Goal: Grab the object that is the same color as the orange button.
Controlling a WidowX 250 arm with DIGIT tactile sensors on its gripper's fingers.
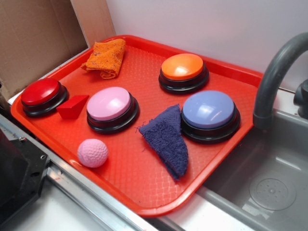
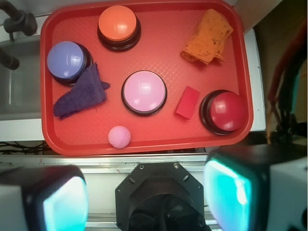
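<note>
Now the gripper [image 2: 144, 197] hangs wide open, empty, above the tray [image 2: 144, 139]; orange cloth [image 2: 208, 37] at one o'clock, orange button [image 2: 118, 24] at eleven.

We're at a toy kitchen sink setup, grey basin [image 1: 269, 183] and faucet [image 1: 276, 72] right beside a red tray [image 1: 159, 202].

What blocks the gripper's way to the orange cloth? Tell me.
Nothing visible does. The orange cloth lies alone in a corner of the red tray, apart from the red button and red block. The gripper hangs open, high off the tray's near edge.
</note>
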